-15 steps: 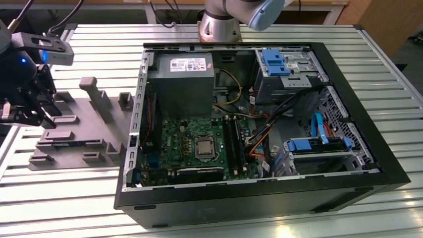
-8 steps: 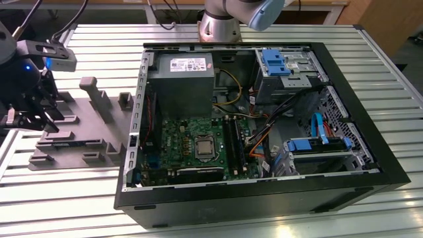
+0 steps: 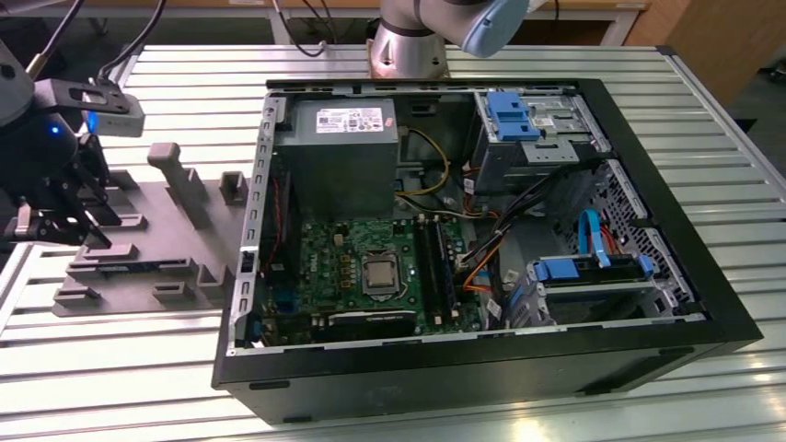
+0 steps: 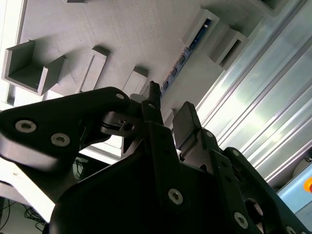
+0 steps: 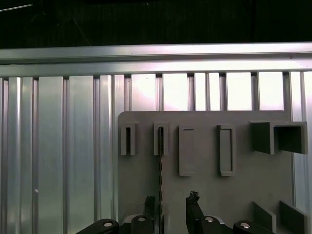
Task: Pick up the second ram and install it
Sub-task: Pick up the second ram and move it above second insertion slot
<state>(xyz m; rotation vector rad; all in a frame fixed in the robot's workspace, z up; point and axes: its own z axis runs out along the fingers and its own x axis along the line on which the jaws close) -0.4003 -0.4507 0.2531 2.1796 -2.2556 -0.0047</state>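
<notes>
so the tabletop [image 3: 184, 64] is all shiny silver ribbed slats, and the holder plate [image 3: 147, 216] on it is plain matte grey. The claw [image 5: 170, 200] is solid black, the second ram [image 4: 181, 61] dark with a bluish tint. The case [image 3: 491, 368] is black, motherboard [image 3: 331, 249] green, drive clips [image 3: 510, 115] bright blue, cables [image 3: 489, 250] orange and yellow

exterior view: high, down onto case [image 3: 491, 378] | both wrist views: close, share grey tray [image 4: 122, 34] [image 5: 204, 195]
</notes>
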